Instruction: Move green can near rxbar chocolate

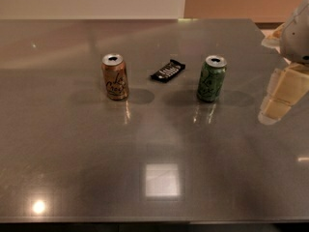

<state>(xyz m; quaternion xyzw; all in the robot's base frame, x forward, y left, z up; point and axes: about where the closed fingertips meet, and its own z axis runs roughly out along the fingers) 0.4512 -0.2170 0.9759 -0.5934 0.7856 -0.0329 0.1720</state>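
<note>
The green can (pixel 211 79) stands upright on the grey table (pixel 159 144), right of centre. The rxbar chocolate (pixel 168 70), a flat black bar with white lettering, lies a little to the can's left and slightly farther back, not touching it. My gripper (pixel 281 98) hangs at the right edge of the camera view, to the right of the green can and apart from it, holding nothing that shows.
An orange-gold can (pixel 115 77) stands upright left of the bar. The table's far edge meets a pale wall (pixel 91 1). Its right edge runs behind my gripper. Bright light reflections lie on the near tabletop.
</note>
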